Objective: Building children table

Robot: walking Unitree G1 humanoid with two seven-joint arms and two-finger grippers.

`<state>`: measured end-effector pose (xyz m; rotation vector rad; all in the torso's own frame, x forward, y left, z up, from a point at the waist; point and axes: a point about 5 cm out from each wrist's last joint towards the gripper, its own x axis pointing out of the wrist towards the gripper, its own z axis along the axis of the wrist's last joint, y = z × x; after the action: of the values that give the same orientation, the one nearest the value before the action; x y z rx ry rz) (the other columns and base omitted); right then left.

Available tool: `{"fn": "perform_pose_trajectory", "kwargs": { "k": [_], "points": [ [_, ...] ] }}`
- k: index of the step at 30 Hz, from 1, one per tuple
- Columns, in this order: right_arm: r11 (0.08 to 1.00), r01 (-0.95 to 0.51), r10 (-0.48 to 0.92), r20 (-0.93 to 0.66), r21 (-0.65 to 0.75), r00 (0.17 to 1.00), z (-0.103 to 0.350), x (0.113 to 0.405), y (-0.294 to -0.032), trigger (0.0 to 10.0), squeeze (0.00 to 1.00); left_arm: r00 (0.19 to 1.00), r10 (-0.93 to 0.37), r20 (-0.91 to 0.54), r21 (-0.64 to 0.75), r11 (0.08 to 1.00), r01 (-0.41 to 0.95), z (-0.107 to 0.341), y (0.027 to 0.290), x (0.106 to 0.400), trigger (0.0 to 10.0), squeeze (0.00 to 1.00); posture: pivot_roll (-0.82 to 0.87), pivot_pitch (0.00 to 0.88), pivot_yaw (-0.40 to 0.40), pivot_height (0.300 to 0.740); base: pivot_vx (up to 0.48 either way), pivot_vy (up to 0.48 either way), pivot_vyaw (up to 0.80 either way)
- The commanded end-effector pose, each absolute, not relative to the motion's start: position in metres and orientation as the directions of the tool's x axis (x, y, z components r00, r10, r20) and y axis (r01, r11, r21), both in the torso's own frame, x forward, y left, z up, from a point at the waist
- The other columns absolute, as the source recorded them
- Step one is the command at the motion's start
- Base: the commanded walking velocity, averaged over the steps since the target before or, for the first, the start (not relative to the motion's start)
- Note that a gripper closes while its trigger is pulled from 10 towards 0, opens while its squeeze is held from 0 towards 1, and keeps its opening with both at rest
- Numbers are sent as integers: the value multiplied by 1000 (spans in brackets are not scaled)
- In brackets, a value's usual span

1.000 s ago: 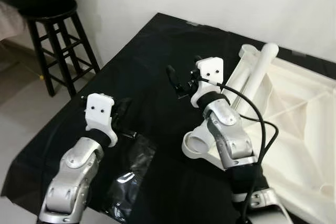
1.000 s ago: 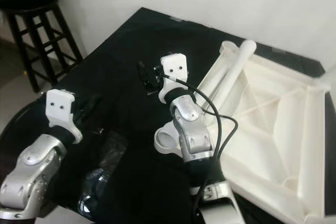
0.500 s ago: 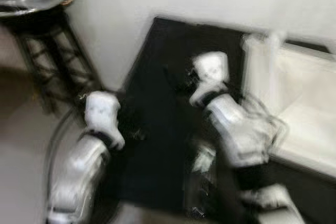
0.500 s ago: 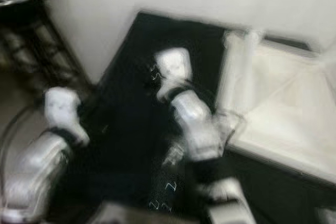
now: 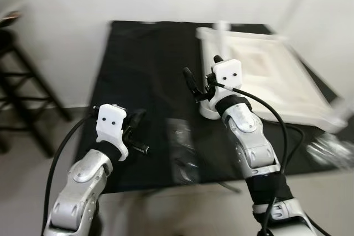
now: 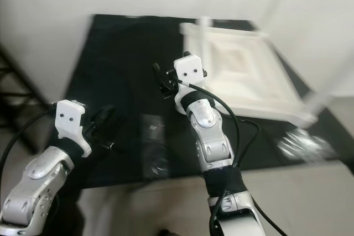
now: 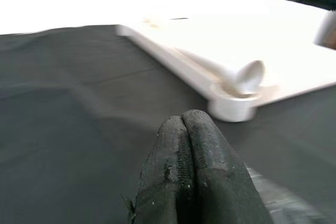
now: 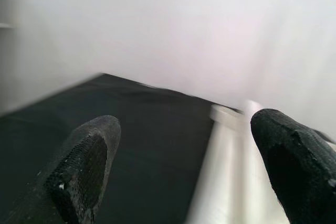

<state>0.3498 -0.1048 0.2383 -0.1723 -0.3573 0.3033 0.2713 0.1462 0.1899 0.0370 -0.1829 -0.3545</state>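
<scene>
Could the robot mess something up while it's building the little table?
Maybe. The head pictures are blurry, so aiming could be off. The clear plastic bag lies on the black cloth near both arms and might snag. The right gripper is open beside the white tabletop and could bump it.

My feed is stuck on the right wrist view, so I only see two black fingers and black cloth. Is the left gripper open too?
Observer: No, the left gripper has its fingers pressed together, holding nothing.
Operator: What lies ahead of it?
Observer: The white table top, upside down on the black cloth, with a white leg lying by its corner socket.
Operator: Anything loose nearby?
Observer: A clear plastic bag lies on the cloth between the arms.
</scene>
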Motion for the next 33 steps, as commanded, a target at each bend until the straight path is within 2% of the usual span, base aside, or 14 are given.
{"fn": "perform_pose_trajectory", "kwargs": {
  "k": [1, 4, 5, 9, 21, 28, 33],
  "points": [
    [938, -263, 325, 309, -226, 894, 233, 349, -104, 10000, 0, 919, -355, 171, 77, 935, 346, 189, 145, 270, 10000, 0, 101, 163, -96, 740, 0, 0, -800],
    [936, -260, 326, 307, -236, 894, 233, 349, -103, 10000, 0, 919, -355, 171, 77, 935, 347, 189, 145, 270, 10000, 0, 101, 162, -96, 740, 0, 0, -800],
    [922, -259, 342, 293, -287, 893, 230, 349, -101, 10000, 0, 918, -357, 170, 79, 934, 349, 189, 145, 270, 10000, 0, 101, 163, -96, 740, 0, 0, 0],
    [899, -291, 385, 272, -329, 882, 226, 348, -97, 10000, 0, 919, -358, 167, 81, 934, 349, 189, 144, 270, 10000, 0, 101, 164, -96, 740, 0, 0, 0],
    [886, -309, 401, 236, -346, 885, 219, 348, -96, 10000, 0, 922, -351, 163, 74, 936, 344, 188, 147, 270, 10000, 0, 100, 170, -99, 740, 0, 0, 0],
    [883, -321, 410, 230, -342, 883, 217, 348, -93, 10000, 0, 919, -356, 169, 67, 934, 350, 189, 148, 270, 10000, 0, 102, 171, -99, 740, 339, 0, 0],
    [882, -327, 416, 232, -340, 879, 217, 347, -92, 10000, 0, 921, -346, 179, 59, 938, 341, 191, 148, 270, 10000, 0, 101, 172, -99, 740, 0, 0, 0]
  ]
}}
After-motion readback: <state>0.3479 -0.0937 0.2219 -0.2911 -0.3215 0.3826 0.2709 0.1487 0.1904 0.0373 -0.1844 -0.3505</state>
